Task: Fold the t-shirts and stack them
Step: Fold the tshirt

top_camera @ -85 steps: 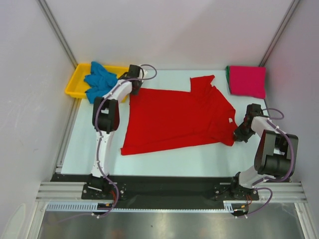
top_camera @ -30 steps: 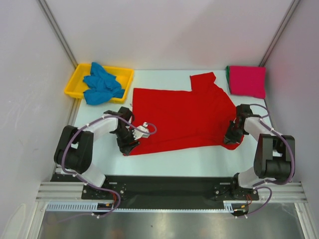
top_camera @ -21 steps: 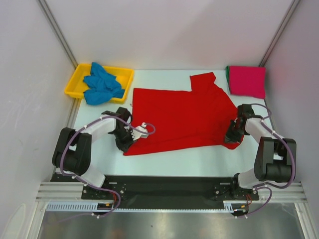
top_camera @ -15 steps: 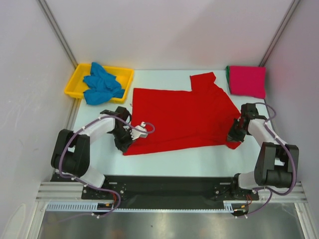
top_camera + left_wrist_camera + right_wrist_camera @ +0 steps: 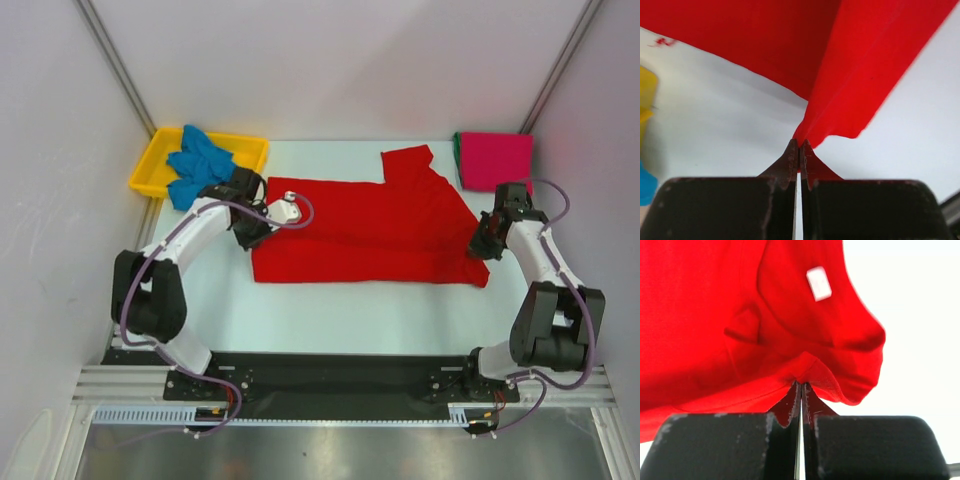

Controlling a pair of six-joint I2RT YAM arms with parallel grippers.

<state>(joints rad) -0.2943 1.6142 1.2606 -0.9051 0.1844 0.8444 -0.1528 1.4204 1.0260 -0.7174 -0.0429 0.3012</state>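
The left pincer point(image 5: 799, 146) is clamping the left corner of the red shirt point(image 5: 370, 225), the right pincer point(image 5: 801, 386) is gripping its right edge (both closed tight on cloth), and the shirt is lying spread across the counter point(image 5: 350, 300).

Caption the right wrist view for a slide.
Right gripper shut on a bunched edge of the red t-shirt, white tag visible.
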